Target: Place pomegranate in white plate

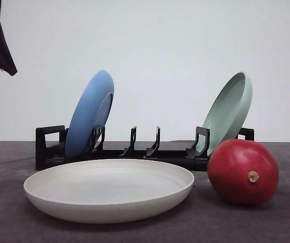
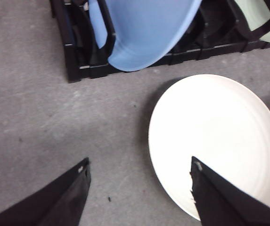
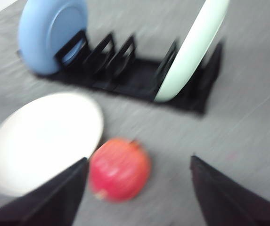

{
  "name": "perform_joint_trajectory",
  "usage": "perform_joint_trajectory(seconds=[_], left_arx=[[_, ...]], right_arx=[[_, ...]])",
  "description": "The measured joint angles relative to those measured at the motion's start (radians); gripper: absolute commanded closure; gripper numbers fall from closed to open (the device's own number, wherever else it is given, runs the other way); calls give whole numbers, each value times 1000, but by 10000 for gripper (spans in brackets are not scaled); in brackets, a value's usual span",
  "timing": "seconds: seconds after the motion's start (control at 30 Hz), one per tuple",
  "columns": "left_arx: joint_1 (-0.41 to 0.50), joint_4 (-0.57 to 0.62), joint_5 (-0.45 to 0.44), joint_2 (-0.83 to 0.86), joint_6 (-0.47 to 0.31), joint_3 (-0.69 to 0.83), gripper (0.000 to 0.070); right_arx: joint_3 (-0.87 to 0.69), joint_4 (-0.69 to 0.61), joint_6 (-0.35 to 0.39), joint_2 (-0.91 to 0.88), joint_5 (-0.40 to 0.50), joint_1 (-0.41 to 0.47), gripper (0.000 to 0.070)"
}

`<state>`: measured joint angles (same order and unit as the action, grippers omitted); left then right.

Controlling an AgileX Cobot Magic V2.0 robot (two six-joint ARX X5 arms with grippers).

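Pomegranate: one, red, lying on the grey tabletop (image 1: 3,202) just beside the white plate's right rim, stem nub toward the front camera (image 1: 243,171).
Pomegranate and right gripper: in the blurred right wrist view the fruit lies below the gripper (image 3: 138,188), nearer one finger, not touched; fingers spread apart, nothing between them.
White plate: one, flat on the tabletop near its front edge, nothing in it (image 1: 109,190).
Left gripper: fingers apart, holding nothing, above the plate's left rim and bare tabletop (image 2: 139,188).
Rack: one, black, behind the plate (image 1: 129,152).
Standing plates: two, blue plate (image 1: 90,114) at the rack's left end, pale green plate (image 1: 228,112) at its right end, both tilted.
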<state>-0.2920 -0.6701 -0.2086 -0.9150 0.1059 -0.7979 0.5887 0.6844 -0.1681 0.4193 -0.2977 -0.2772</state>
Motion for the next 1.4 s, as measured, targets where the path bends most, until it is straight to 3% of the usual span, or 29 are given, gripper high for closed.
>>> perform_joint_trajectory(seconds=[0.17, 0.47, 0.67, 0.73, 0.93, 1.2, 1.4], left_arx=[[0, 2, 0, 0, -1, 0, 300], [0, 6, 0, 0, -9, 0, 306], [0, 6, 0, 0, -9, 0, 306], [0, 6, 0, 0, -9, 0, 306], [0, 7, 0, 0, -11, 0, 306], [0, 7, 0, 0, -12, 0, 307], [0, 7, 0, 0, -12, 0, 307]], right_arx=[[48, 54, -98, 153, -3, -62, 226], [177, 60, -154, 473, 107, -192, 202], [247, 36, -180, 684, 181, -244, 28], [253, 2, -182, 739, 187, -252, 0], [253, -83, -197, 862, 189, -277, 0], [253, -94, -232, 981, 190, -286, 22], [253, -92, -234, 1003, 186, -293, 156]])
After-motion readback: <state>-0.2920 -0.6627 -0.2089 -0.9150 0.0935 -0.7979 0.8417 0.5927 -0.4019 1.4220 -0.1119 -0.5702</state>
